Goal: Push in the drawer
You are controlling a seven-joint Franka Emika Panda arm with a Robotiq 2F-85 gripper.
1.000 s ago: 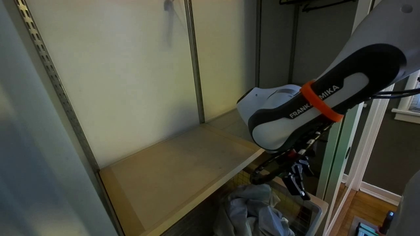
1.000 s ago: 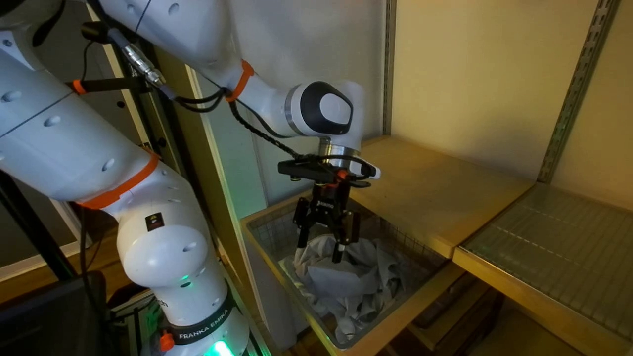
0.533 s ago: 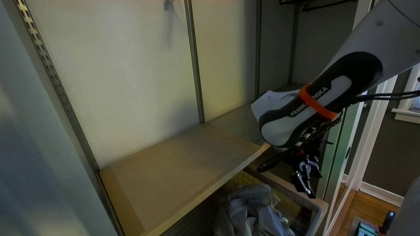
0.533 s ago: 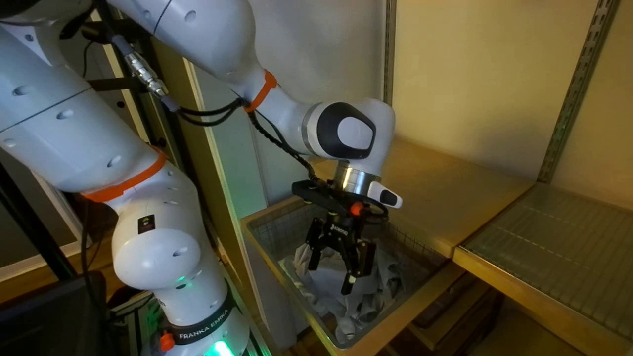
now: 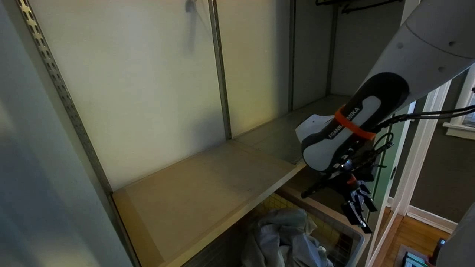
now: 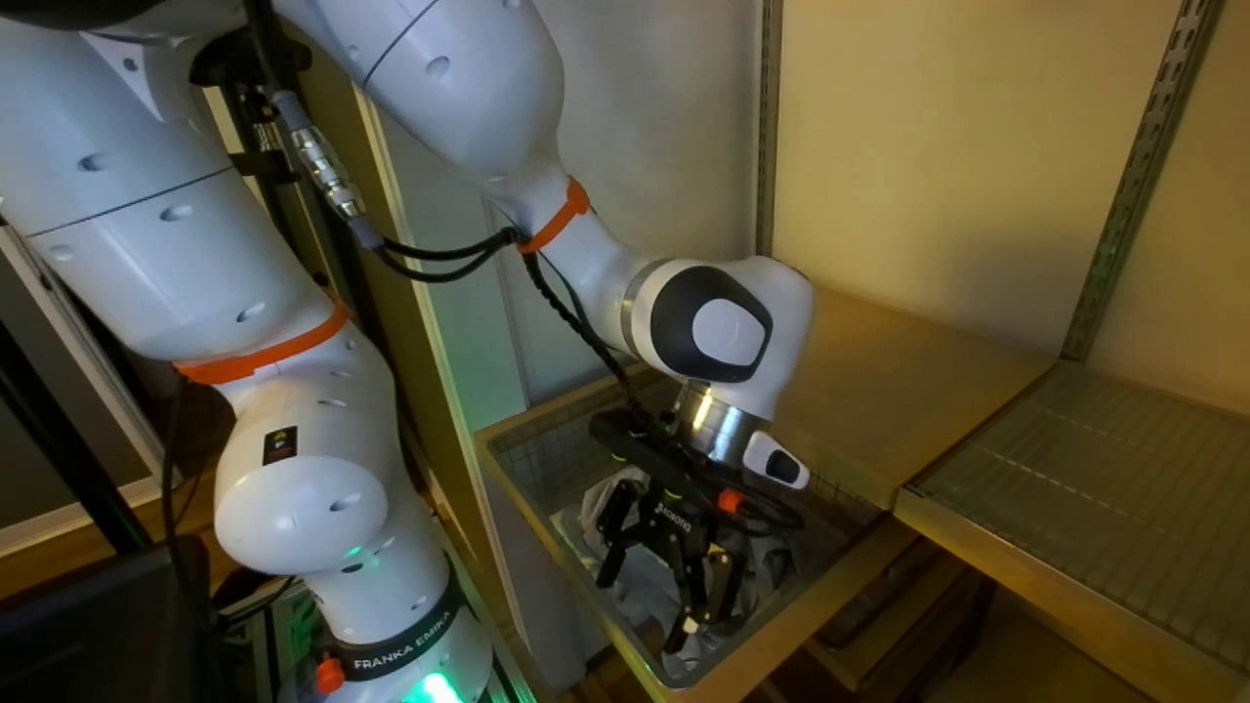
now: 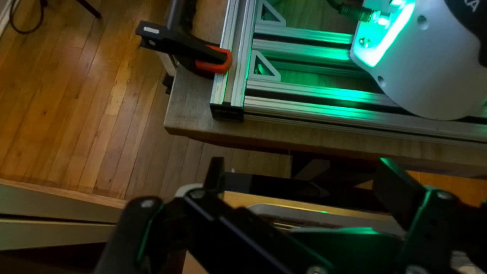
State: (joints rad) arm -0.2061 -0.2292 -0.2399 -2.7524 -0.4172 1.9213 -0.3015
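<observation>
The drawer [image 6: 801, 610] is pulled out below the shelf board, with light tan wooden sides and a wire basket inside. Its rim also shows in an exterior view [image 5: 315, 204] and in the wrist view [image 7: 274, 201]. Grey cloth [image 5: 284, 237] lies in the basket. My gripper [image 6: 640, 607] points down and is tilted over the drawer, near its front rail. It is open and holds nothing; its fingertips stand wide apart in the wrist view [image 7: 302, 167]. In an exterior view the gripper [image 5: 368, 220] overlaps the drawer's rim; whether it touches cannot be told.
The beige shelf board [image 5: 207, 181] lies above and behind the drawer. A ribbed shelf [image 6: 1094, 488] adjoins it. A sliding door panel [image 6: 459, 322] stands beside the drawer. The arm's wooden table [image 7: 190, 106] with a clamp [image 7: 182, 43] faces the drawer's front.
My gripper has moved lower and outward, toward the drawer's front rail, and tilted more. The arm has reached down. The drawer and the cloth have not moved.
</observation>
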